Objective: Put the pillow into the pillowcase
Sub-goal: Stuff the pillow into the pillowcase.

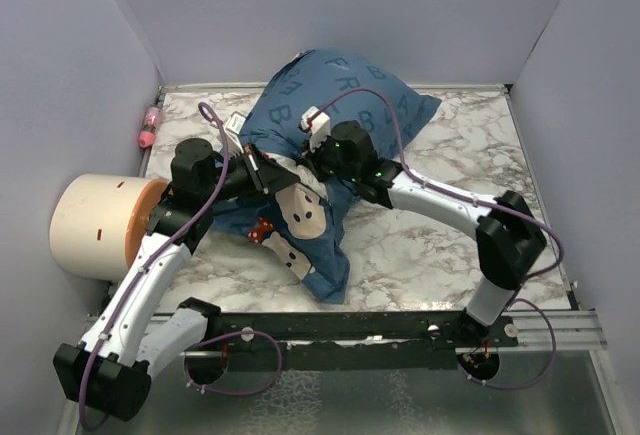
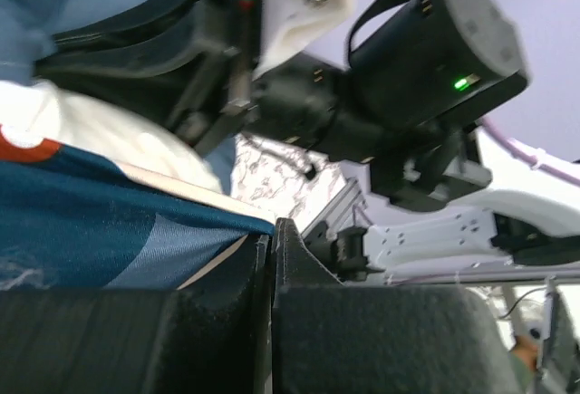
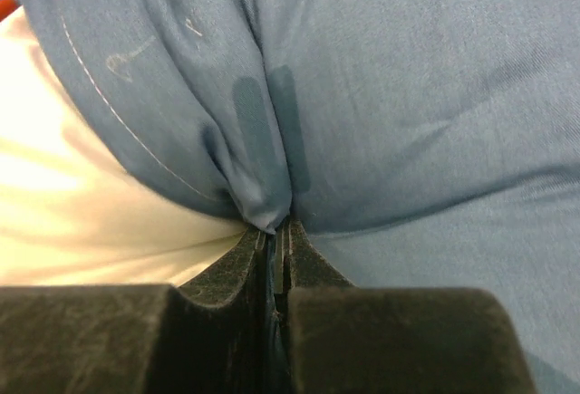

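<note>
The blue pillowcase (image 1: 345, 105) lies across the middle of the marble table from back to front, plump at its far end. In the right wrist view my right gripper (image 3: 279, 229) is shut on a fold of this blue pillowcase (image 3: 408, 113), with the white pillow (image 3: 82, 195) showing just to its left. My left gripper (image 2: 270, 231) is shut, and the pillowcase's hemmed edge (image 2: 109, 231) runs into its tips. Above that edge shows the white pillow (image 2: 100, 145) with a red logo. From above, the left gripper (image 1: 283, 179) and right gripper (image 1: 312, 162) meet at the case's middle.
A beige cylinder (image 1: 95, 225) lies on its side at the table's left edge, beside the left arm. A small pink object (image 1: 150, 127) sits at the back left corner. Grey walls close three sides. A black rail (image 1: 350, 325) runs along the front.
</note>
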Motion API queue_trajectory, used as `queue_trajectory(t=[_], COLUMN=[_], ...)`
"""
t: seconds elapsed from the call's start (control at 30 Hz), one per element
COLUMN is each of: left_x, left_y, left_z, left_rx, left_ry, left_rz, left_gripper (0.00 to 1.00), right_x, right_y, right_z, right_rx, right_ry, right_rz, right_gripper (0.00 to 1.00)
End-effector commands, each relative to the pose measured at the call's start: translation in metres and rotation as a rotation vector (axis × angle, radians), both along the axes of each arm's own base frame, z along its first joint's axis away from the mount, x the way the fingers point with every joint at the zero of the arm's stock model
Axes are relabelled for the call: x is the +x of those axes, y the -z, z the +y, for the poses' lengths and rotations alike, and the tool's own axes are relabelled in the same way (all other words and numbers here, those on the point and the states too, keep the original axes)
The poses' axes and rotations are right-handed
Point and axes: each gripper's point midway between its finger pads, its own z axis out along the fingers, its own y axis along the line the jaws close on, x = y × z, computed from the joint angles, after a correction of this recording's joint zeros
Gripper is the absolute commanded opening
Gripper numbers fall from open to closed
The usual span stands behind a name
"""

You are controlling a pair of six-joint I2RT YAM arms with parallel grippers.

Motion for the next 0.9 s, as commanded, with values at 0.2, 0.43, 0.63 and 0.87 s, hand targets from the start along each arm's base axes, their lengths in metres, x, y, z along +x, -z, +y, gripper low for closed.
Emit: queue_trajectory(t=[0.2,0.43,0.63,0.87], left_x=[-0.040,0.045,0.032,-0.023], left_y=[-0.152,-0.013,0.030,-0.016], left_z=[0.006,0.081,0.082,0.079], left_rx=[-0.372,0.152,0.191,0.109], left_ry=[0.144,-0.472,-0.446,-0.355], left_rz=[-0.314,-0.172,-0.124,-0.262], left_gripper=[0.00,0.19,0.41,0.42], right_x=[-0.073,-0.143,-0.116,-0.114], right_y=[0.217,0.100,-0.028,-0.062], right_z=[-0.023,0.015,0.009,-0.002], right_rx=[-0.406,-0.007,0.103,0.080], right_ry=[-0.068,-0.531,-0.440,-0.427], right_rz=[0.470,0.432,0.151,0.067], right_gripper=[0.01,0.34,0.62,0.63])
